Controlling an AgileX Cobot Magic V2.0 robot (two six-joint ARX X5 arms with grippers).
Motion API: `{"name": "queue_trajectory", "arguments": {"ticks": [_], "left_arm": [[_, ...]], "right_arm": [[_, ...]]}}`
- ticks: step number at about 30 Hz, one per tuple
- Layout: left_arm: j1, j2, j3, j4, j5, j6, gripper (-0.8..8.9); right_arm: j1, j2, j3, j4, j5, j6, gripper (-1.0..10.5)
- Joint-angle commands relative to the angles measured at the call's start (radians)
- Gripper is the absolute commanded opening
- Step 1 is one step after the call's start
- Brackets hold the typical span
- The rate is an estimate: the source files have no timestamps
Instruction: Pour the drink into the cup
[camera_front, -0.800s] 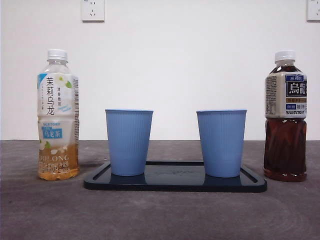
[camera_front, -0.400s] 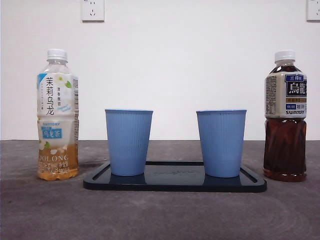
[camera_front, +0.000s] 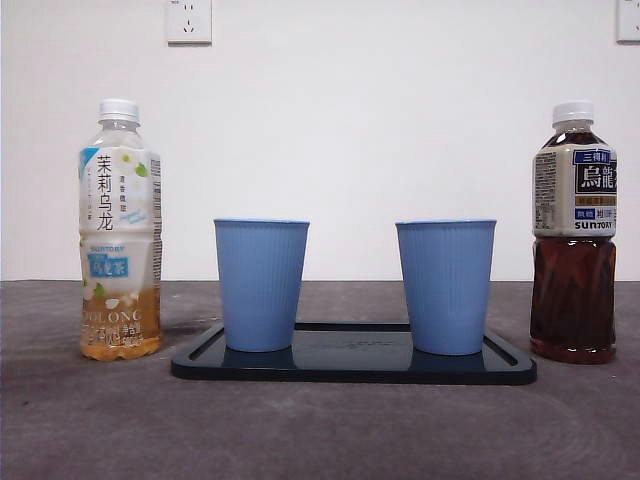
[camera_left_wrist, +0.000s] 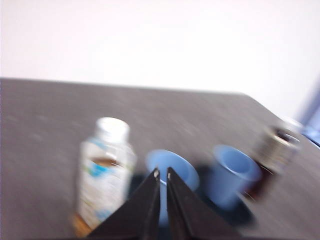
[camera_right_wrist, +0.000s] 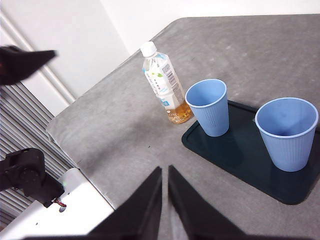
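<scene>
A pale tea bottle (camera_front: 120, 230) with a white cap stands left of the dark tray (camera_front: 352, 368). On the tray are two empty blue cups, one on the left (camera_front: 260, 285) and one on the right (camera_front: 445, 287). To the tray's right stands a dark tea bottle (camera_front: 573, 240), also capped. No gripper shows in the front view. In the blurred left wrist view my left gripper (camera_left_wrist: 162, 173) is shut, high above the pale bottle (camera_left_wrist: 105, 175) and the cups (camera_left_wrist: 232, 170). My right gripper (camera_right_wrist: 164, 172) is shut too, high over the table, well away from the pale bottle (camera_right_wrist: 165, 82) and the cups (camera_right_wrist: 208, 105).
A white wall with sockets (camera_front: 188, 20) stands behind the table. The right wrist view shows the table's edge (camera_right_wrist: 80, 105), a blurred dark arm part (camera_right_wrist: 22, 62) beyond it and a robot base (camera_right_wrist: 30, 172).
Bottles, cups and tray keep their places relative to one another. The whole front picture has shifted a few pixels to the right.
</scene>
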Motion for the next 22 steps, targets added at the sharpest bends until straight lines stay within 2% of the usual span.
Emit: {"name": "queue_trajectory", "arguments": {"ticks": [1,6,10,13,16,22], "left_arm": [[0.084,-0.067,-0.200,0.227,-0.002,0.039,0.21],[0.163,-0.178,-0.487,0.396,-0.002,0.045,0.21],[0.190,-0.248,-0.624,0.422,-0.006,0.078,0.21],[0.196,-0.299,-0.677,0.394,-0.027,0.079,0.21],[0.196,-0.333,-0.677,0.330,-0.106,0.103,0.21],[0.196,-0.333,-0.677,0.301,-0.211,0.158,0.21]], "right_arm": [[0.005,0.003,0.012,0.011,-0.001,-0.010,0.2],[0.004,0.003,0.012,0.011,-0.001,-0.010,0.2],[0.004,0.003,0.012,0.011,-0.001,-0.010,0.2],[0.005,0.003,0.012,0.011,-0.001,-0.010,0.2],[0.004,0.003,0.012,0.014,-0.001,-0.010,0.2],[0.004,0.003,0.012,0.018,-0.001,-0.010,0.2]]}}
